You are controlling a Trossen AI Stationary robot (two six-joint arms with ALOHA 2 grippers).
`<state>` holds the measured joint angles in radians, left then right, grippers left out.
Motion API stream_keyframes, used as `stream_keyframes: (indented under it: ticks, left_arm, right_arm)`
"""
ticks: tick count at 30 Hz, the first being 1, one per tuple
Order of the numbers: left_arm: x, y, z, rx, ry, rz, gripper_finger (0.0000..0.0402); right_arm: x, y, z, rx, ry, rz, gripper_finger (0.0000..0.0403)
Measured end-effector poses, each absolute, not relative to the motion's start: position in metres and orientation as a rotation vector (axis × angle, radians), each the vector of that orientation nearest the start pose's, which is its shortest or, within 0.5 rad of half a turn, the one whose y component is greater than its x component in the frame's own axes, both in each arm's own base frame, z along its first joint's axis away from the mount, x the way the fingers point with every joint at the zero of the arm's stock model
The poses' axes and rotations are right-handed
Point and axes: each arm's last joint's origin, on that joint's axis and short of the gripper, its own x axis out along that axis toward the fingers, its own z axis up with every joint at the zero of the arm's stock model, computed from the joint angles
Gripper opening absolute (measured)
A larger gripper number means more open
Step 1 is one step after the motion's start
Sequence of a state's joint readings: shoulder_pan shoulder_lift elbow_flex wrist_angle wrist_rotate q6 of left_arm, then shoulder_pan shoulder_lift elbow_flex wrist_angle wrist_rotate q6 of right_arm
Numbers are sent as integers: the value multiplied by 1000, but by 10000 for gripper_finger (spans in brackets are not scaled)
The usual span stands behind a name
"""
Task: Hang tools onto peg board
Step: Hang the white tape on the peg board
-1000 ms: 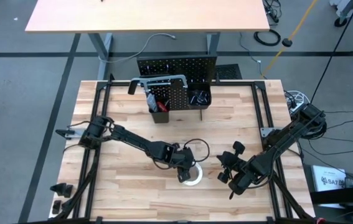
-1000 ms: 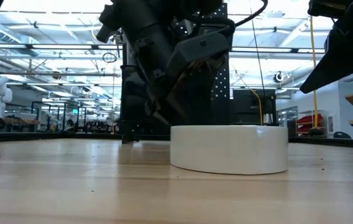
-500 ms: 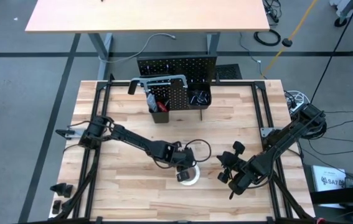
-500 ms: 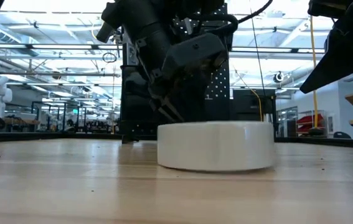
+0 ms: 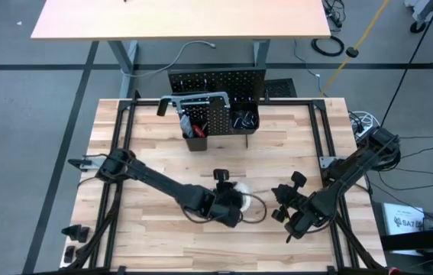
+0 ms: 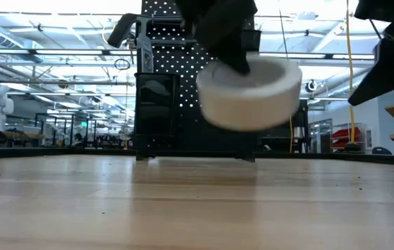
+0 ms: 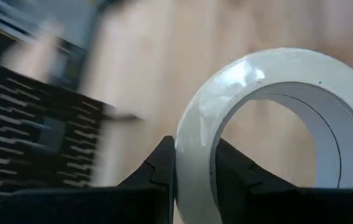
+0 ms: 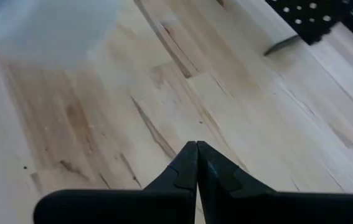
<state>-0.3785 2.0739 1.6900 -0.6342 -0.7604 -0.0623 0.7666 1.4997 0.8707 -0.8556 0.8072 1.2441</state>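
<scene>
The left gripper pinches the wall of the white tape roll, held clear above the bench. Light and rigid, it looks smooth; the rim suits it. The right gripper waits, jaws pressed together.

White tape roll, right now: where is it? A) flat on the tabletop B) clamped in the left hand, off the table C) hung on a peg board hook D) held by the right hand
B. The low view shows the white tape roll in the air above the tabletop, and the left wrist view shows the left hand pinching its wall; the right hand is shut on nothing.
</scene>
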Motion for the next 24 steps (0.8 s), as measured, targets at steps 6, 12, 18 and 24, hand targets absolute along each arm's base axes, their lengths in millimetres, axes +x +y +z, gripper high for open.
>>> stream_keyframes:
  ticks: [6,12,18,24]
  left_arm:
    - [422,-150,239,841,771,557,69]
    - [432,-134,232,1168,859,770,69]
    - [447,-114,201,1199,941,760,69]
    - [460,-78,176,1213,1036,810,69]
  right_arm:
    - [182,153,187,98,784,-621,0]
    - [182,153,187,95,785,-620,0]
    - [182,153,187,94,782,-619,0]
    - [182,153,187,92,783,-619,0]
